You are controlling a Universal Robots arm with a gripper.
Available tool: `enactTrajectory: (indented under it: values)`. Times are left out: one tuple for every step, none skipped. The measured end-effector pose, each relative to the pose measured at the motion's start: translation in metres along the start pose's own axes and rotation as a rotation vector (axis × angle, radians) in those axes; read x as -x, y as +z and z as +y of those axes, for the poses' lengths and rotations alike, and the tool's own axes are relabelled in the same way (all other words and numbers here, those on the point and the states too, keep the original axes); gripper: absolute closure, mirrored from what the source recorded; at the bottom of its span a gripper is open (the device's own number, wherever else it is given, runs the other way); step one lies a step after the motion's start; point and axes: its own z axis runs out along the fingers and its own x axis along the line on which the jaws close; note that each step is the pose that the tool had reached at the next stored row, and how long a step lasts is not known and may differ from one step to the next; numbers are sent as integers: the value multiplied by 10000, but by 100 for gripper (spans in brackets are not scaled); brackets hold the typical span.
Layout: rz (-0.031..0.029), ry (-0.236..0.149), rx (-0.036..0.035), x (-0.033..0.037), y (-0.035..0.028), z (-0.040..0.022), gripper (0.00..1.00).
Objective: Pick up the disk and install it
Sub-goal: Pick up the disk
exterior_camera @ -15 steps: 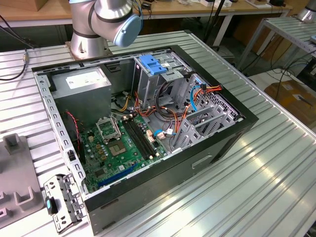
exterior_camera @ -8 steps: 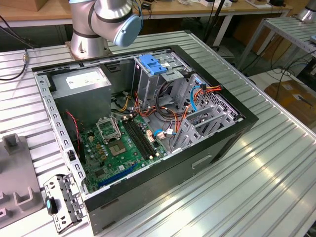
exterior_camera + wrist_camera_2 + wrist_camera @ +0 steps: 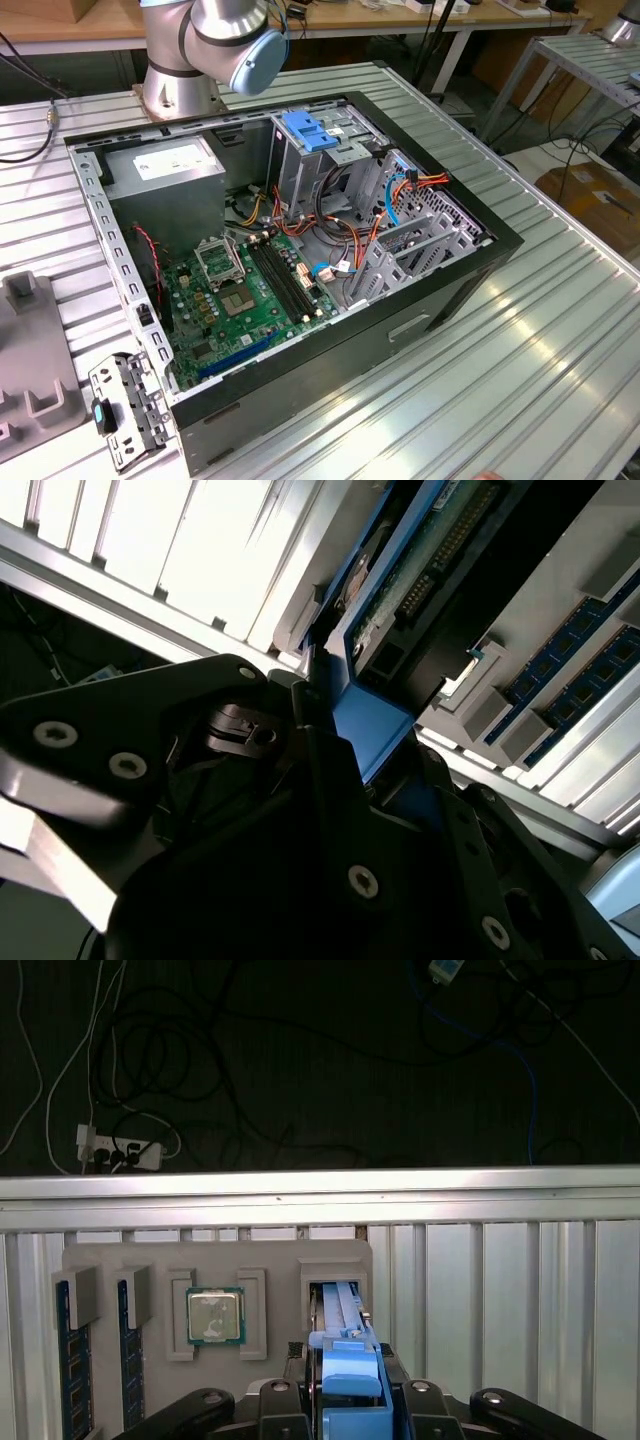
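Note:
The disk (image 3: 348, 1355) stands on edge in a slot of a grey holder tray (image 3: 270, 1260), its bright blue carrier rail facing the camera in the first wrist view. My gripper (image 3: 352, 1405) straddles it, with a dark finger pressed against each side of the blue rail. In the second wrist view the disk (image 3: 415, 575) shows its green circuit board and blue rail, rising out from between the fingers of the gripper (image 3: 350, 745). The disk's lower end still sits in the slot.
The tray also holds a processor chip (image 3: 214, 1317) and two memory sticks (image 3: 128, 1370). In the exterior view an open computer case (image 3: 470, 270) lies on the ribbed table, with a drive cage (image 3: 335, 160), a blue latch plate (image 3: 305, 130), a power supply (image 3: 165, 165) and a motherboard (image 3: 250, 290).

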Motion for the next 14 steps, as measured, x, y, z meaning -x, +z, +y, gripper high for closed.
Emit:
enactTrajectory:
  values:
    - [0,0,0,0,0,4,63]
    - [0,0,-1,0,0,7,63]
    - [1,0,0,0,0,9,63]
    - [0,0,0,0,0,10,63]
    - [1,0,0,0,0,12,63]
    - [0,0,0,-1,0,14,63]
    - [0,-1,-1,-1,0,15,63]
    - [0,0,0,0,0,17,63]
    - [0,0,0,-1,0,18,63]
    - [0,0,0,-1,-1,20,63]
    - [0,0,0,-1,0,21,63]
    - [1,0,0,-1,-1,22,63]
    - [0,0,0,-1,-1,24,63]
    - [0,0,0,-1,-1,25,63]
